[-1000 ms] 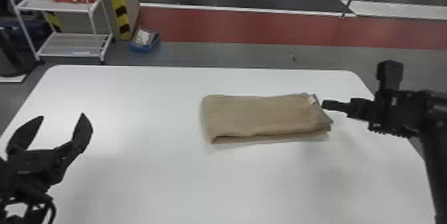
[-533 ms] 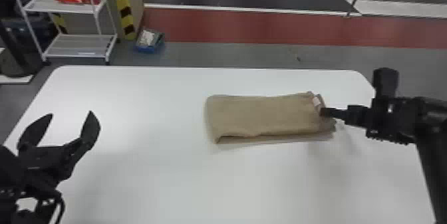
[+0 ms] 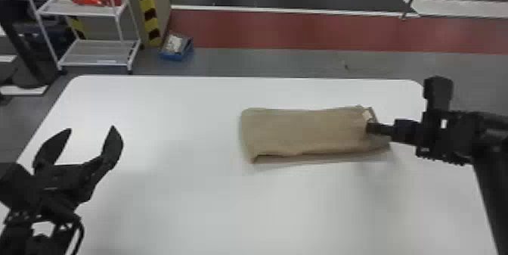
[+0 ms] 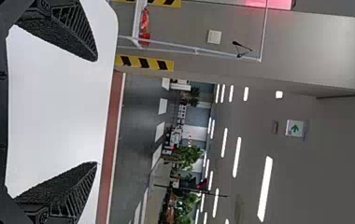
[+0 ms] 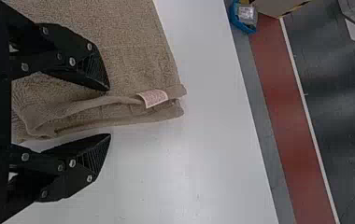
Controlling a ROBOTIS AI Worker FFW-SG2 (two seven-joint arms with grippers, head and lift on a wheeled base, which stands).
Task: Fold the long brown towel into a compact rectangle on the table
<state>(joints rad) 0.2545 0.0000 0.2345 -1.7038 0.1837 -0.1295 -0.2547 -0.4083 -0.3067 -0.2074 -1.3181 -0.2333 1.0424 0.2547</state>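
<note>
Right wrist view: black right gripper (image 5: 110, 112), fingers apart, is straddling the folded brown towel (image 5: 124, 51) near the white table's (image 5: 203, 158) right edge, its limp layers probably wanting one pinch.

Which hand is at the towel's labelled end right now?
The right hand, open: one finger is above the brown towel, the other past its end edge by the label. The left hand, also open, is off to the towel's left.
</note>
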